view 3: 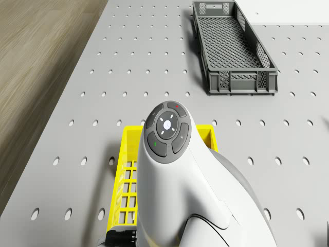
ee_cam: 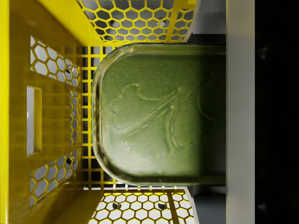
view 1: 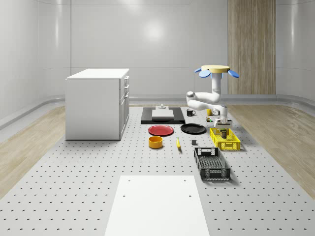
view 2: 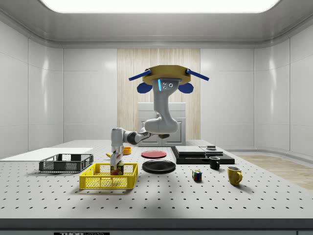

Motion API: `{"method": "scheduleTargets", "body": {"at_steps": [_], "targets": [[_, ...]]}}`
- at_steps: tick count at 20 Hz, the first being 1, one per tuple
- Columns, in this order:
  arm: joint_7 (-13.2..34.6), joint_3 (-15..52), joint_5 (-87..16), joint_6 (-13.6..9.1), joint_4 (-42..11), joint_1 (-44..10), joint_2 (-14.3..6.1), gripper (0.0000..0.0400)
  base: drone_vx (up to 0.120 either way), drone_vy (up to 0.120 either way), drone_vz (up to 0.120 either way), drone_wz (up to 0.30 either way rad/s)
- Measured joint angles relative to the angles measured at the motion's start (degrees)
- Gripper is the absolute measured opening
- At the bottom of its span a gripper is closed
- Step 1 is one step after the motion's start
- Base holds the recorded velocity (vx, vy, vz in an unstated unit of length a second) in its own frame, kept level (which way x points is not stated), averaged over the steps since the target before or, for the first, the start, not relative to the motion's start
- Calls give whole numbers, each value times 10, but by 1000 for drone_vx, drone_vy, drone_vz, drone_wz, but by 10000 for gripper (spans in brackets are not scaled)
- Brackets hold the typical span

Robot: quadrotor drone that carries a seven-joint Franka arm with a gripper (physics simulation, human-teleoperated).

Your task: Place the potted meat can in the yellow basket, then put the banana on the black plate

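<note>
Hovering above the bench (view 1: 74, 187) beside the black plate (view 1: 193, 129), the drone (view 2: 167, 78) reaches its arm (view 2: 146, 134) down toward the yellow basket (view 2: 93, 182). Its gripper (view 2: 116, 165) hangs inside the basket's walls, fingers (ee_cam: 240, 112) closed on the potted meat can (ee_cam: 159, 112), which the wrist view shows just above the yellow mesh floor. On the bench to the whole-scene view's left of the basket lies the banana (view 1: 178, 143), near an orange bowl (view 1: 155, 141) and a red plate (view 1: 161, 130). A dark grey crate (view 1: 211, 163) sits just nearer the camera than the basket, and a white cabinet (view 1: 97, 103) stands far left.
</note>
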Motion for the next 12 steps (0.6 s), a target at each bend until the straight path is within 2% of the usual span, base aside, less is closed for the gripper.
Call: {"method": "scheduleTargets", "body": {"at_steps": [5,10,12], "targets": [[-1,-21,-20,9,7,-4,1,288,0,0,0,0],[-5,-23,-20,9,7,-4,2,364,0,0,0,0],[-5,-13,-11,5,4,-1,2,378,0,0,80,0]]}}
